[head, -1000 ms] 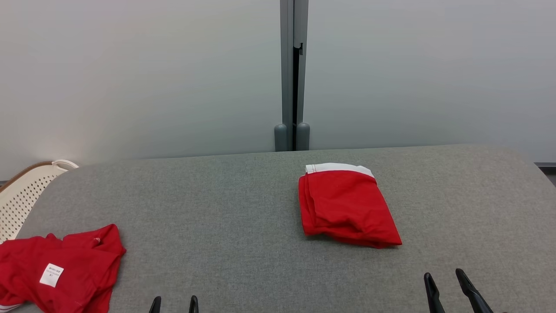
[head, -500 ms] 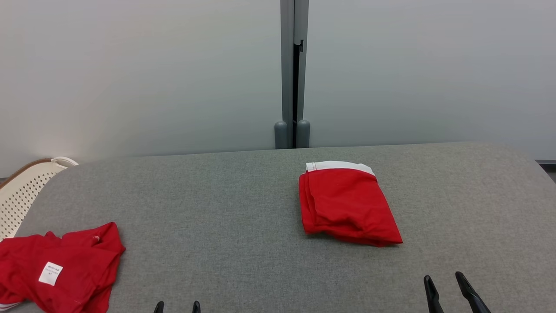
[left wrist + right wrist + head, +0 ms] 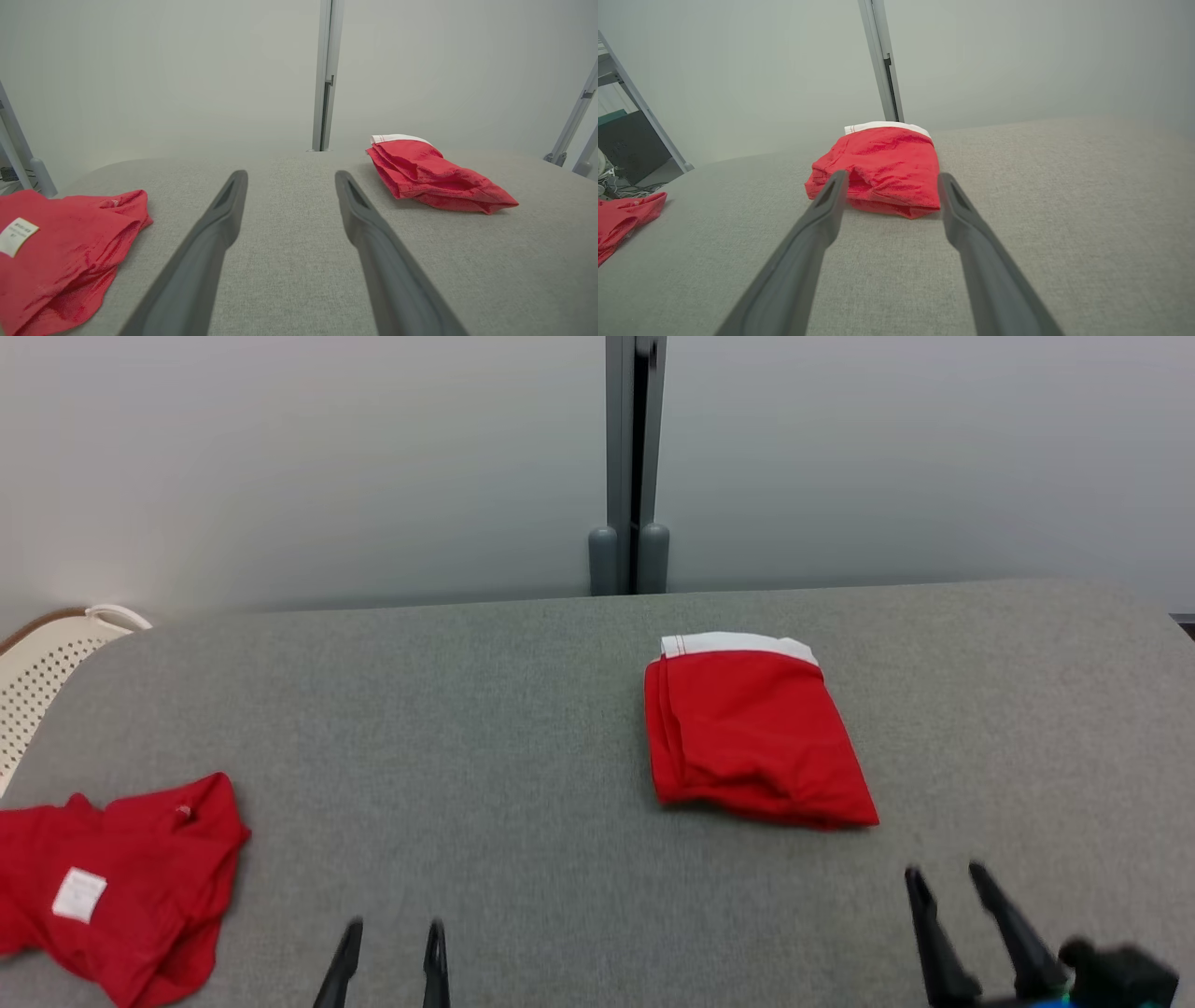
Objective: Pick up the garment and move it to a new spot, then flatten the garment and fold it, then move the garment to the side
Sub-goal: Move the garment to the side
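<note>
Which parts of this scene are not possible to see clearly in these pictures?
Crumpled red garment: head view, cut off by the left edge.
Its white label: print too small and blurred to read.
White perforated basket: head view, mostly beyond the left edge; contents hidden.
Folded red garment with white waistband: inner layers hidden under its top layer.
Right claw: blurred, head view.

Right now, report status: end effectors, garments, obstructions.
Left end effector open, empty. Right end effector open, empty, facing folded red garment with white waistband. Crumpled red garment with white label lies far left, untouched. Nothing in the way on grey fabric tabletop.
</note>
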Robot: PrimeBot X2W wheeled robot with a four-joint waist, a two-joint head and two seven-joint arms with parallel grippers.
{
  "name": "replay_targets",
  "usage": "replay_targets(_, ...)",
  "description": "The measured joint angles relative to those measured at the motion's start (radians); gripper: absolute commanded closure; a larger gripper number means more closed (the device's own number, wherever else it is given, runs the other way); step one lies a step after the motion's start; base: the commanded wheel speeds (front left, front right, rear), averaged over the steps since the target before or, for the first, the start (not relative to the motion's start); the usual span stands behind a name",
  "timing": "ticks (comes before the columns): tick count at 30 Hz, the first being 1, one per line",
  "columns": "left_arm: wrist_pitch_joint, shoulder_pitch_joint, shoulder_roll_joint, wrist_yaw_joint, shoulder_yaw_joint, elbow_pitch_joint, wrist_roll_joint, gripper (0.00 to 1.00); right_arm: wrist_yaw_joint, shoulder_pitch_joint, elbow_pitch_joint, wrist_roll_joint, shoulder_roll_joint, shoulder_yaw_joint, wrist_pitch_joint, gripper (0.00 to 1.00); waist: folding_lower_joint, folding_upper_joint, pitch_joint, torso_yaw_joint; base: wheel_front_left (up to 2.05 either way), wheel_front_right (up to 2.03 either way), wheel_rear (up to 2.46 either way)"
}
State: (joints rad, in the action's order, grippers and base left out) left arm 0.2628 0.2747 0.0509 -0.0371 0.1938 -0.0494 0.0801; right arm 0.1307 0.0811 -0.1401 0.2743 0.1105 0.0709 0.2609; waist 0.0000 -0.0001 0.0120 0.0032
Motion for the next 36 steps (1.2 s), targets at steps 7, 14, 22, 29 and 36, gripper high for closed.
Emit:
replay_targets(7, 0.000, -0.115, 0.000, -0.008, 0.043, -0.070, -0.012, 0.00, 0.000, -0.274, -0.073, 0.181, 0.084, -0.016, -0.205, 0.00, 0.0004, 0.0005, 0.140, 0.009, 0.00, 0.00, 0.00)
replay_targets(14, 0.000, -0.208, 0.000, -0.007, 0.083, -0.091, -0.018, 0.00, 0.000, -0.507, -0.176, 0.373, 0.196, -0.071, -0.523, 0.00, 0.0004, 0.0006, 0.257, 0.058, 0.00, 0.00, 0.00)
replay_targets(22, 0.000, -0.289, 0.000, -0.006, 0.120, -0.091, -0.009, 0.00, 0.000, -0.637, -0.241, 0.417, 0.275, -0.073, -0.646, 0.00, 0.0003, 0.0005, 0.362, 0.117, 0.00, 0.00, 0.00)
replay_targets(29, 0.000, -0.326, 0.000, -0.011, 0.140, -0.090, -0.001, 0.00, 0.000, -0.683, -0.331, 0.375, 0.279, -0.016, -0.627, 0.09, 0.0002, 0.0004, 0.427, 0.149, 0.00, 0.00, 0.00)
replay_targets(36, 0.000, -0.339, 0.000, -0.015, 0.139, -0.094, -0.012, 0.00, 0.001, -0.699, -0.336, 0.377, 0.312, 0.060, -0.545, 1.00, 0.0000, 0.0002, 0.451, 0.119, 0.00, 0.00, 0.00)
